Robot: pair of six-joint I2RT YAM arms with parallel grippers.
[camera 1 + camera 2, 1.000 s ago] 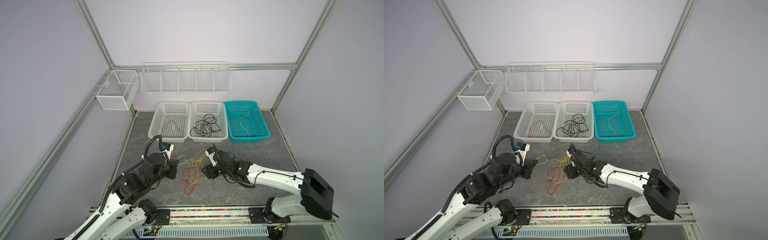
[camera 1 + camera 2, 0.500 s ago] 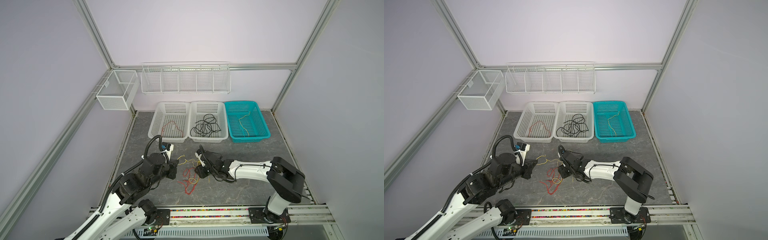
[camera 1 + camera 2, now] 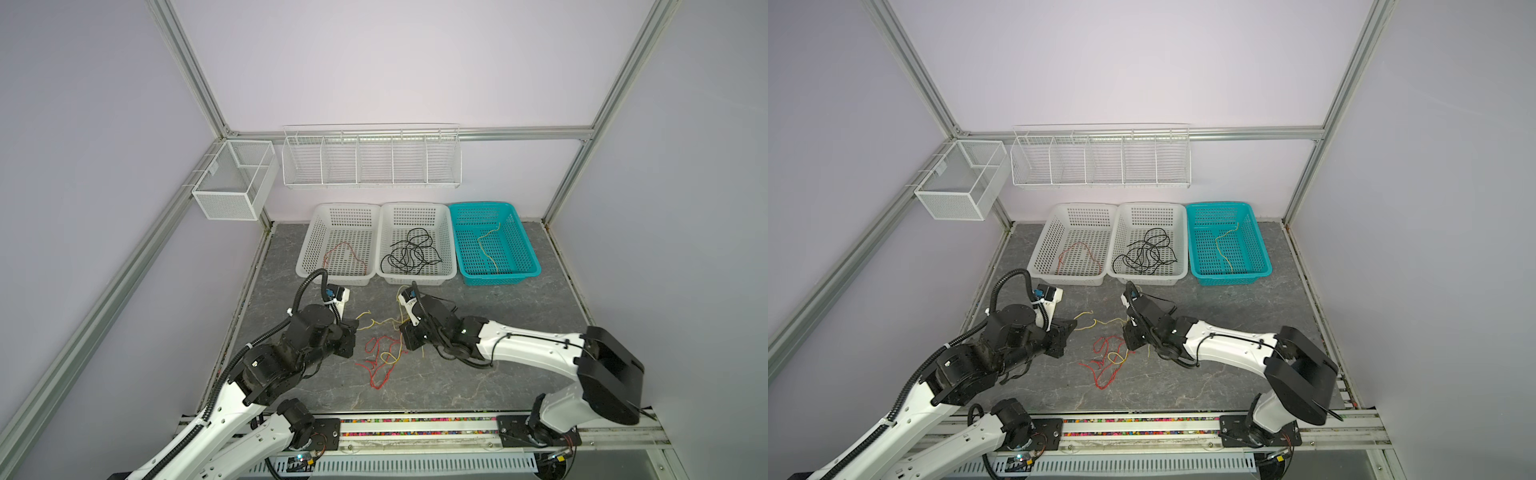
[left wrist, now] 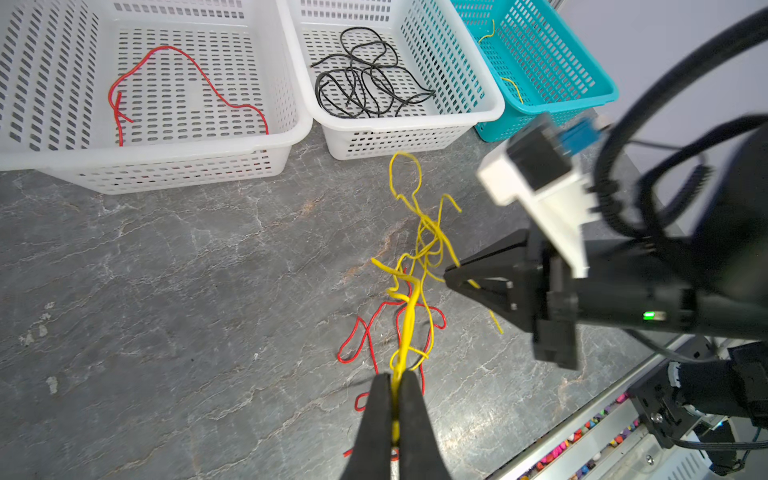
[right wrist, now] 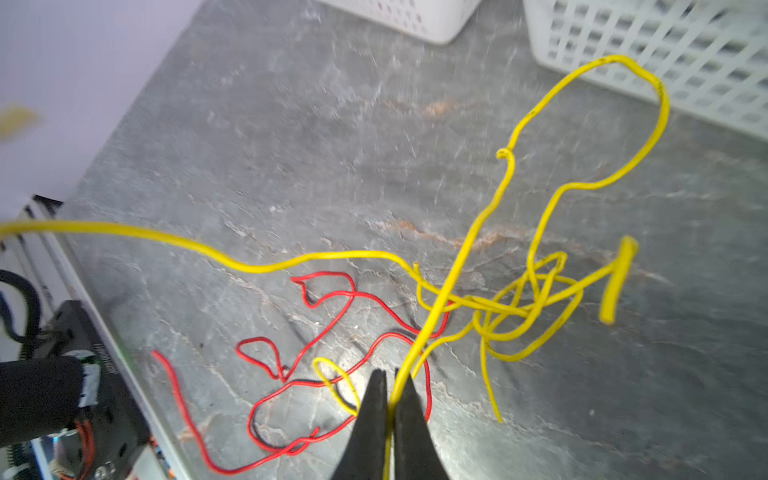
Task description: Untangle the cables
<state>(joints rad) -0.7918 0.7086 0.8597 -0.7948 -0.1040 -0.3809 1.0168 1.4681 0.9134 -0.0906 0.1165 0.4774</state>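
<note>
Right gripper (image 5: 392, 374) pinches yellow cable (image 5: 461, 259)

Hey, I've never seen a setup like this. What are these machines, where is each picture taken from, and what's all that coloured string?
These are two robot arms, each ending in a two-fingered gripper. Two pictures look down from one overhead camera and show almost the same scene. The other two come from small cameras on the arms' wrists, looking along the fingers. On the grey table lies a knot of thin yellow cables crossing a loose red cable. The left gripper and the right gripper are each shut on a yellow strand of that knot. At the back stand three baskets: a white basket holding one red wire, a middle white basket holding black cables, and a teal basket holding one yellow wire.
</note>
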